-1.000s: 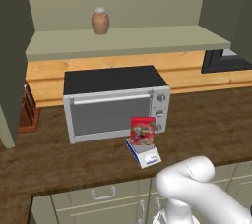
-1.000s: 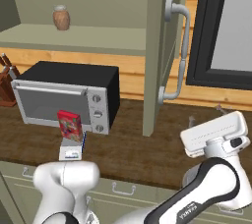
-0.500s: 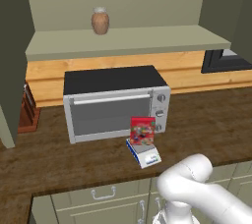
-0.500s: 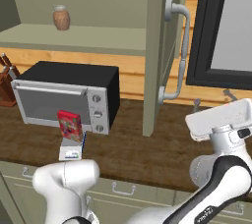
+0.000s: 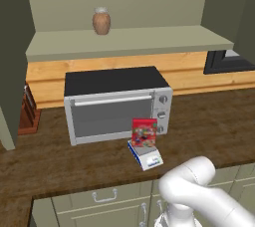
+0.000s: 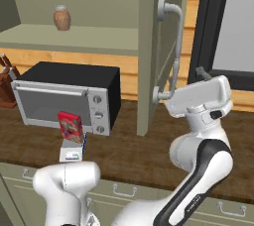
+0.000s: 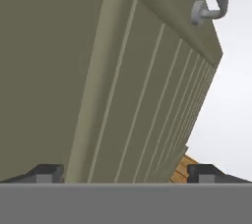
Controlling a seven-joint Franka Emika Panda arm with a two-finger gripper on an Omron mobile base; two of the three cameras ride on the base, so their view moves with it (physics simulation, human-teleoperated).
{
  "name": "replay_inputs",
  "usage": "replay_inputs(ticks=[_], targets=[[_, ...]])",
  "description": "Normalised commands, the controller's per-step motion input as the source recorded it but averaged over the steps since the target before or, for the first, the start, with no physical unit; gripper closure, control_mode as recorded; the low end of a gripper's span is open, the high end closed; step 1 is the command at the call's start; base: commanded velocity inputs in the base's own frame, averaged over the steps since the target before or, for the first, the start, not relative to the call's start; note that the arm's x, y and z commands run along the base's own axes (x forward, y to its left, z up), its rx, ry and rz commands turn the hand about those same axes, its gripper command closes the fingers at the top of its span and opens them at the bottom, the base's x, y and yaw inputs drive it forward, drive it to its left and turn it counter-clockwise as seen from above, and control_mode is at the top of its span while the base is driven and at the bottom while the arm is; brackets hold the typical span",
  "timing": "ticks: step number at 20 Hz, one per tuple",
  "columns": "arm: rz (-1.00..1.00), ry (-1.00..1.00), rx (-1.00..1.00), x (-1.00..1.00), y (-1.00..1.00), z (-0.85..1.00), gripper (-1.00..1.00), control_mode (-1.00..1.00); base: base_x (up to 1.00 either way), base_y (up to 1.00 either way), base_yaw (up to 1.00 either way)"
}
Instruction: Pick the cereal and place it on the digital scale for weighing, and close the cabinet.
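Gripper (image 7: 123, 171): jaws spread wide, holding nothing, facing the panelled cabinet door (image 7: 147, 95) close ahead (silver bar handle (image 6: 171, 51) beside the hand). Cereal box (image 6: 69, 126): upright on digital scale (image 6: 73, 151), well left of gripper, before toaster oven (image 6: 67, 98).

The white Franka arm with dark joints (image 6: 198, 165) rises from the lower left of the right base view, its rounded white shoulder low in front, then bends up through a black-banded elbow to a blocky white hand raised at the right. In the left base view its thick white link (image 5: 191, 191) curves across the lower right corner. The hand is tilted, its flat face turned up and to the left. In the hand view, the two-finger gripper (image 7: 123, 173) has its small dark fingertips (image 7: 47, 173) spread wide apart, with nothing clasped between them.
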Motion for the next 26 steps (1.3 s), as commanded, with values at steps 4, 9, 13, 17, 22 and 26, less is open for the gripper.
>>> replay_inputs(ticks=[4,9,13,17,22,26], targets=[[0.0,-0.11,-0.06,-0.21,1.0,0.61,-1.0,-1.0,0.0,0.0,0.0],[-0.03,-0.02,-0.05,-0.09,1.0,0.4,-1.0,-1.0,0.0,0.0,0.0],[-0.13,0.0,-0.09,0.16,1.0,0.18,-1.0,-1.0,0.0,0.0,0.0],[-0.17,0.0,-0.08,0.4,1.0,0.11,-1.0,-1.0,0.0,0.0,0.0],[-0.17,0.01,-0.05,0.41,1.0,0.15,-1.0,-1.0,0.0,0.0,0.0],[-0.13,0.01,-0.02,0.33,0.66,0.32,-1.0,-1.0,0.0,0.0,0.0]])
